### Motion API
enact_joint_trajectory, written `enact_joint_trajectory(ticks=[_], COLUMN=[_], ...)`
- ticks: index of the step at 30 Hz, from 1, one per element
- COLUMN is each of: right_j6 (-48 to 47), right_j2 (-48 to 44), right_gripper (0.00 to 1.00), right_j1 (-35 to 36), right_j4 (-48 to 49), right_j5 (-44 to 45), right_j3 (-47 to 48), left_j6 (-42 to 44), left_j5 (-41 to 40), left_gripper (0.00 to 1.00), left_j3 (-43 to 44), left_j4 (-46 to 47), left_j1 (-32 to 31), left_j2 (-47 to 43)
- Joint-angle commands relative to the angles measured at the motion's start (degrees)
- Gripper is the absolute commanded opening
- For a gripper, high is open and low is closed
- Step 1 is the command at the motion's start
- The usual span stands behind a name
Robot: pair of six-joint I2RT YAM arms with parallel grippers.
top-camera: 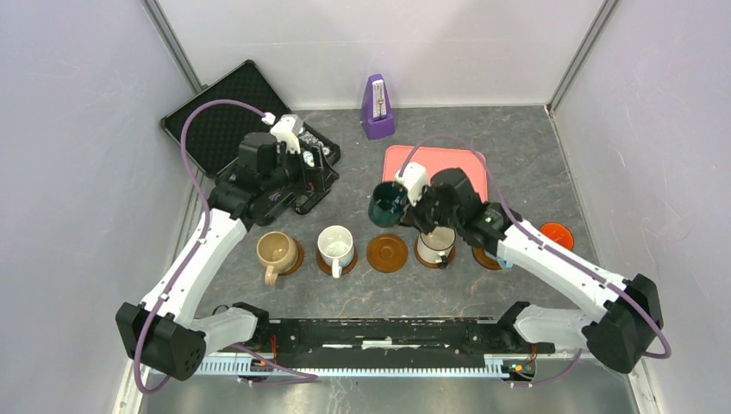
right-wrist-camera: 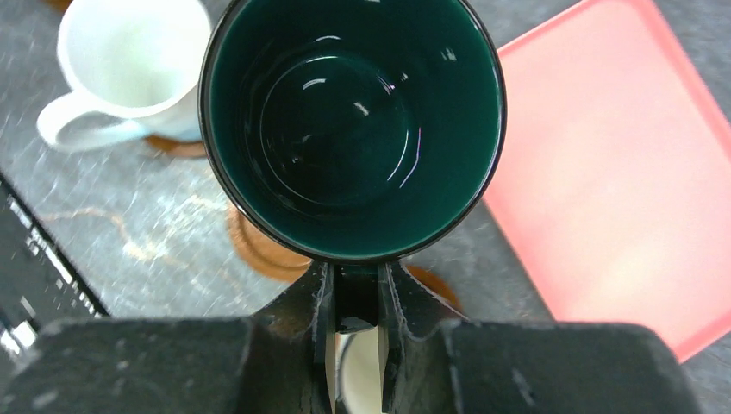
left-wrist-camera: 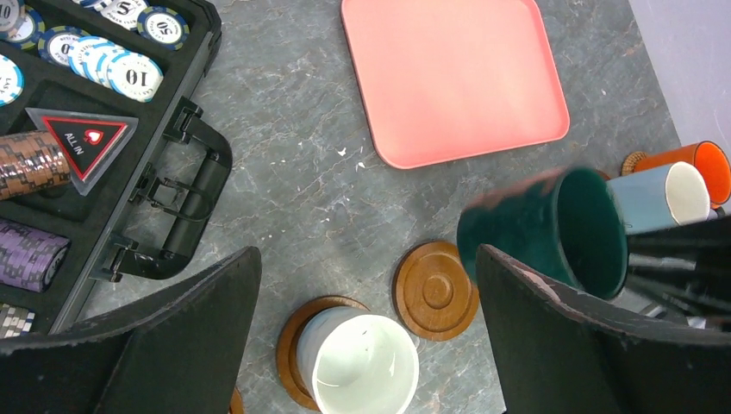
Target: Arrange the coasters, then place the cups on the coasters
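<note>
My right gripper (right-wrist-camera: 355,297) is shut on the handle of the dark green cup (right-wrist-camera: 353,121), holding it in the air just above and behind an empty coaster (top-camera: 387,253). In the row, the tan cup (top-camera: 278,252), the white cup (top-camera: 336,248) and the cream-white cup (top-camera: 435,246) each stand on a coaster. The left wrist view shows the light blue cup (left-wrist-camera: 659,197) and the orange cup (left-wrist-camera: 698,168) at the right. My left gripper (left-wrist-camera: 371,345) is open and empty, up over the table near the chip case, with the white cup (left-wrist-camera: 362,362) below it.
An open black case of poker chips (top-camera: 228,116) lies at the back left. A pink tray (top-camera: 440,164) sits behind the right arm and a purple metronome (top-camera: 377,108) stands at the back wall. Pale lavender walls close in on both sides.
</note>
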Motion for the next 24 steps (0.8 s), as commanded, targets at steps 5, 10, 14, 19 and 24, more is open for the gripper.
enact_joint_trajectory(ticks=[5, 10, 14, 19, 24], right_j6=[4.14, 5.65, 7.20, 8.34, 9.14], right_j2=[-6.32, -6.49, -5.64, -4.18, -3.07], right_gripper=[0.00, 0.00, 0.00, 0.00, 0.00], right_j1=[8.80, 12.83, 15.20, 16.20, 16.22], right_j4=[7.52, 9.76, 11.09, 12.30, 12.99], right_j5=[9.47, 11.33, 13.13, 15.96, 16.90], right_j3=[-9.19, -12.95, -13.62, -13.80, -14.06], left_j6=[0.06, 0.01, -0.25, -1.25, -0.69], left_j5=[-1.23, -1.58, -1.33, -1.27, -1.81], left_gripper=[1.00, 1.00, 1.00, 1.00, 1.00], left_j3=[-2.34, -4.07, -4.76, -5.79, -6.67], left_j4=[2.16, 2.39, 2.94, 4.37, 4.28], left_j1=[0.48, 0.52, 0.61, 0.57, 0.62], left_j2=[-4.72, -6.56, -6.89, -7.31, -8.68])
